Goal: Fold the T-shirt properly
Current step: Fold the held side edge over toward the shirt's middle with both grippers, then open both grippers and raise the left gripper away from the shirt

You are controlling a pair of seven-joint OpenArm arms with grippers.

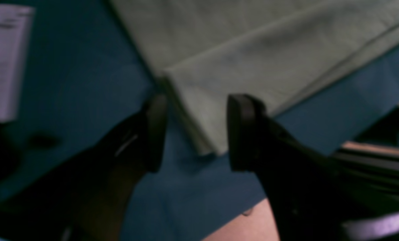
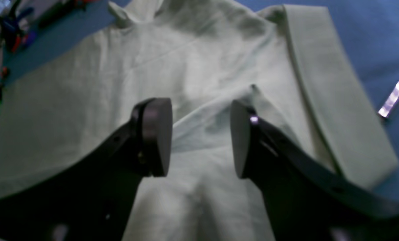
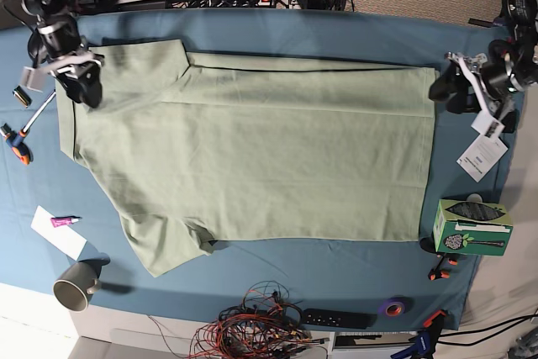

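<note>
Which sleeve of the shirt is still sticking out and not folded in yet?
The sleeve near the grey cup on the T-shirt. It juts out over the blue cloth; the other sleeve is already folded over the shirt.

Both wrist views are dim and soft with blur; the base view is evenly lit and sharp.

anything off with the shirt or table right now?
The T-shirt lies with only its far long edge folded in; the near sleeve is unfolded and sticks out. Both the left gripper and right gripper are open, holding nothing. Nothing is spilled or damaged.
</note>
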